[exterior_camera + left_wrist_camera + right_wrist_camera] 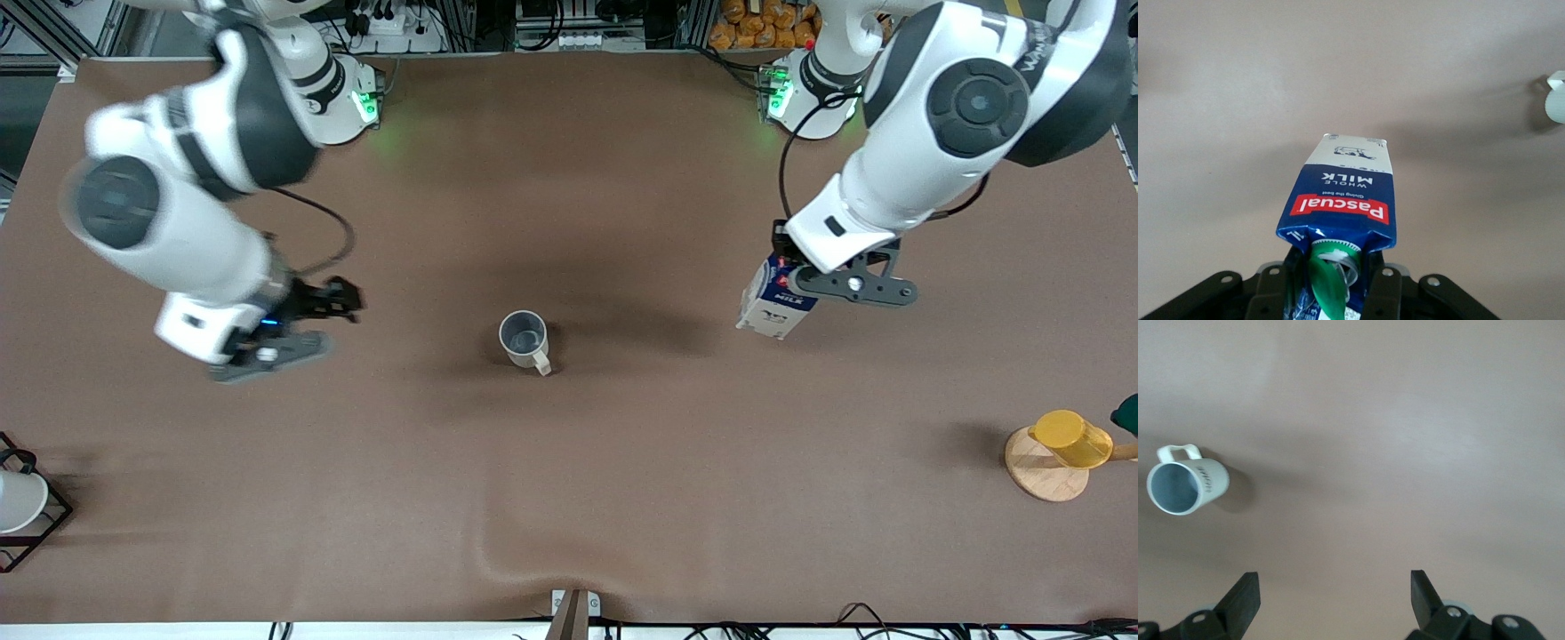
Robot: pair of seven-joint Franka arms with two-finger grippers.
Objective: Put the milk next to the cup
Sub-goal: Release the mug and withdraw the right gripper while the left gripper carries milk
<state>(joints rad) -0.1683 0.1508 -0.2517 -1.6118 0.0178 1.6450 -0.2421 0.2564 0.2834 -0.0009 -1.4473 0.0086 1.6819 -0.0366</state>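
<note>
Front view: you have the brown table (pixel 569 498) filling the scene, two arms reaching in from their bases. Your left arm bends down steeply toward its own end of the table; the left gripper (pixel 787 276) hangs over bare cloth, fingers closed on the top of the milk (pixel 775 302). The carton tilts, its base well clear of the cloth. Your right arm folds down over its end of the table, and the right gripper (pixel 298 324) hovers above the cloth, fingers spread wide with nothing between them.

Count: one milk carton, one cup (pixel 524 340), one yellow cup (pixel 1071 438), one round wooden base (pixel 1042 476) under it, one white cup in a black wire frame (pixel 20 502).

The cup stands upright mid-table, between the two grippers and well apart from the milk, handle toward the front camera.

Left wrist view: the carton (pixel 1341 200) reads "Pascual" in white on a red band, then "WHOLE MILK" on dark blue; green cap (pixel 1328 283) between the fingers (pixel 1381 293).

Right wrist view: spread fingers (pixel 1245 600), cup (pixel 1185 483) off to one side with dark lettering too small to read.
</note>
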